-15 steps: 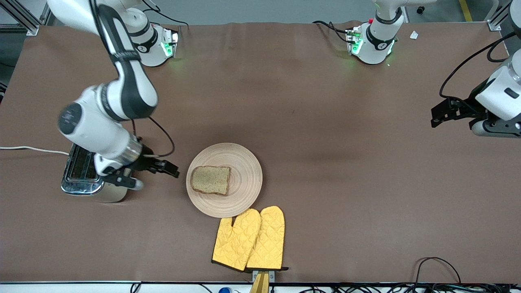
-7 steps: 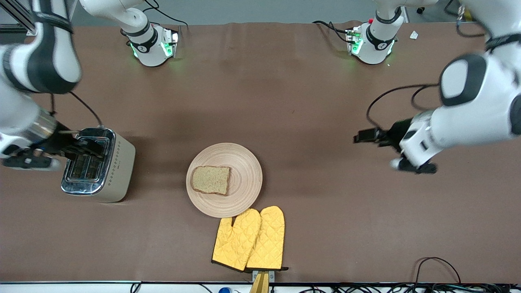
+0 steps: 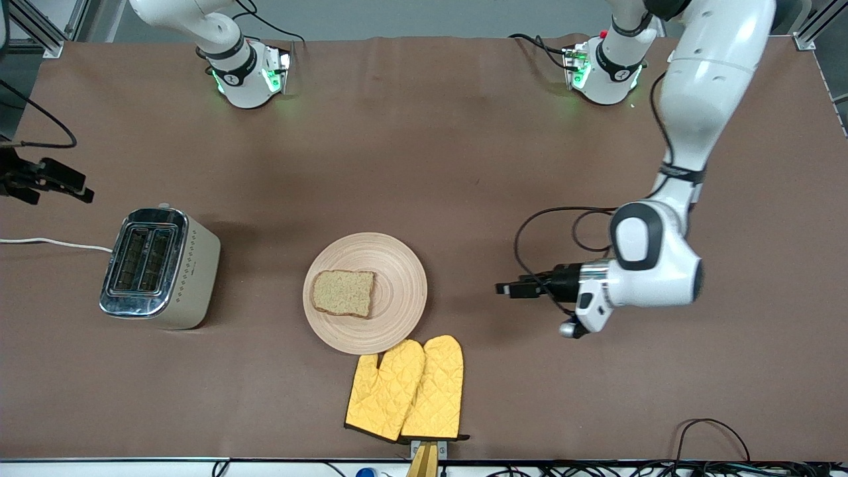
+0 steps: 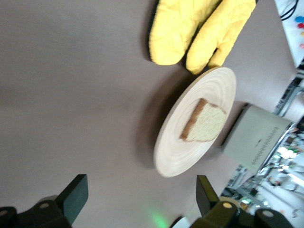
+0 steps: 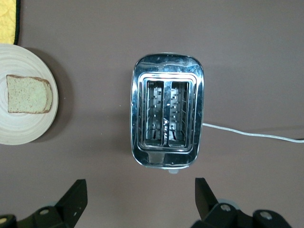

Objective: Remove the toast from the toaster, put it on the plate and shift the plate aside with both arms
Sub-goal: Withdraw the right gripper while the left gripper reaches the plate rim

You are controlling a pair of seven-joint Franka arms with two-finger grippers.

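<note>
Currently we see the toast (image 3: 343,293) lying on the plate (image 3: 397,291) near the worktop's middle; left gripper (image 3: 509,289) and right gripper (image 3: 63,180) hover wide-fingered, empty.

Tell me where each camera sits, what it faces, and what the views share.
Front view: high across the table, facing both bases; it shows the toaster, plate with toast, mitts, the open left gripper and the open right gripper at the table's edge.
Left wrist view: on the left wrist, aimed at the plate; its own fingertips show.
Right wrist view: on the right wrist, looking down on the toaster; its own fingertips show.
All three share plate, toast, toaster and mitts.
</note>
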